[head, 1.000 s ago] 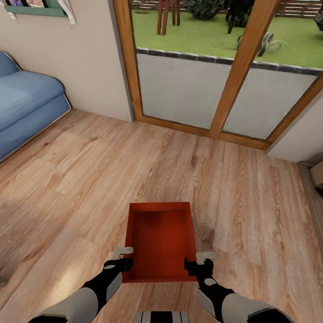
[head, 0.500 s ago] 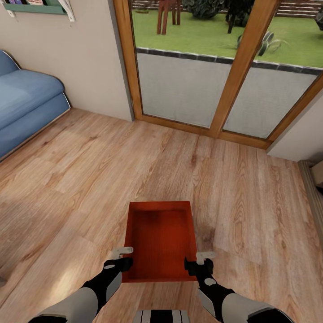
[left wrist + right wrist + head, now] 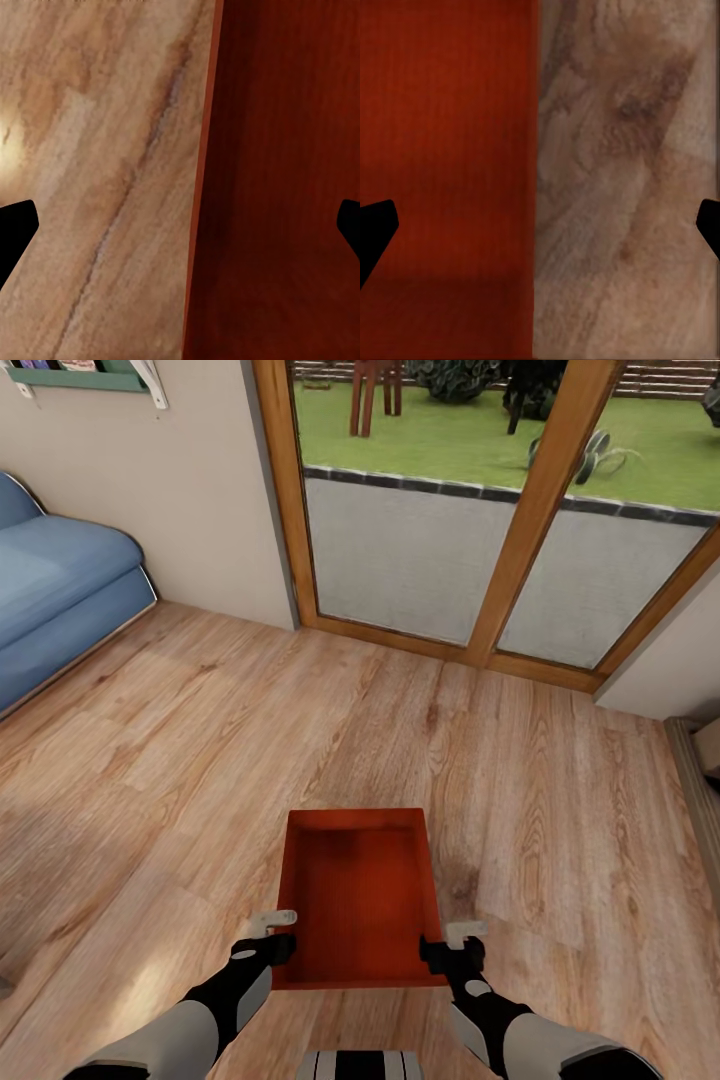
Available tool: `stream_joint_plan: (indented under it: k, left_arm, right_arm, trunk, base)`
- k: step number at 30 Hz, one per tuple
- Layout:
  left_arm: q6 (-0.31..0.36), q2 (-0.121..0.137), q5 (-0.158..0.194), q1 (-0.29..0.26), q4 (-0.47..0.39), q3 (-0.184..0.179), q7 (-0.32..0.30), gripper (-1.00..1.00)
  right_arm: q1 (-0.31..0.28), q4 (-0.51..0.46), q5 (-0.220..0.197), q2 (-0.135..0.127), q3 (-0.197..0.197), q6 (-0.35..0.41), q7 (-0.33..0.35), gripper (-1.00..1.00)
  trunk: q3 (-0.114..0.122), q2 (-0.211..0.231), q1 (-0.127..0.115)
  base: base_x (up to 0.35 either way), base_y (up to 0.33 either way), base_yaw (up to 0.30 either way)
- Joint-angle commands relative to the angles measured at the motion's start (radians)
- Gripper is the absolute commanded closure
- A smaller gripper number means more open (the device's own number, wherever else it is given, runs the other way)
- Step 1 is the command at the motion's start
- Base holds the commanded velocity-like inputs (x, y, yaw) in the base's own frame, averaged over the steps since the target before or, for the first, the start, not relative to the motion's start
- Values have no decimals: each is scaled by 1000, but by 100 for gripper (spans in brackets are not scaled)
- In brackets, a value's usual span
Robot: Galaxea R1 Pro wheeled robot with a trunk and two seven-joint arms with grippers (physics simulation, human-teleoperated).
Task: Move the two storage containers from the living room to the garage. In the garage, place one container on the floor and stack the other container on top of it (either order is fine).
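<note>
Light wood planks (image 3: 200, 760) ran across the living room to a wood-framed glass door (image 3: 480, 510), with a blue sofa (image 3: 60, 590) against the wall far off beyond the left gripper (image 3: 272, 938). One orange-red storage container (image 3: 360, 890), open-topped and empty, sat between the two grippers, its near corners at their fingertips. The left gripper straddled the container's left wall: in the left wrist view that wall's rim (image 3: 201, 195) ran between two spread dark fingertips (image 3: 15, 225), one over the planks, one over the bin's inside. The right gripper (image 3: 452, 948) was set the same way on the right wall, whose rim (image 3: 536, 187) lay between its own parted fingertips (image 3: 376, 225). Both jaws stood wide, not yet clamped on anything; whether the bin rested on the planks or was lifted, I could not tell.

Judged from this, the task was barely begun: this container remained in the living room, ungrasped, and the carry to the garage and the stacking were all left.
</note>
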Motion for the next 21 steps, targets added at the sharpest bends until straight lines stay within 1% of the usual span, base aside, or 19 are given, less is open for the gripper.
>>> stream_joint_plan:
  k: [1, 11, 21]
  left_arm:
    - [2, 0, 10, 0, -1, -2, 3, -100]
    - [2, 0, 10, 0, -1, -2, 3, -100]
    - [2, 0, 10, 0, -1, -2, 3, -100]
  right_arm:
    - [-1, 1, -8, 0, 9, -3, -3, -100]
    - [-1, 1, -8, -2, 9, -3, -3, -100]
    - [0, 1, -8, -3, 9, -3, -3, -100]
  trunk:
    - [-1, 0, 0]
    - [-1, 0, 0]
    - [-32, -70, 38]
  base:
    - [0, 0, 0]
    - [0, 0, 0]
    - [0, 0, 0]
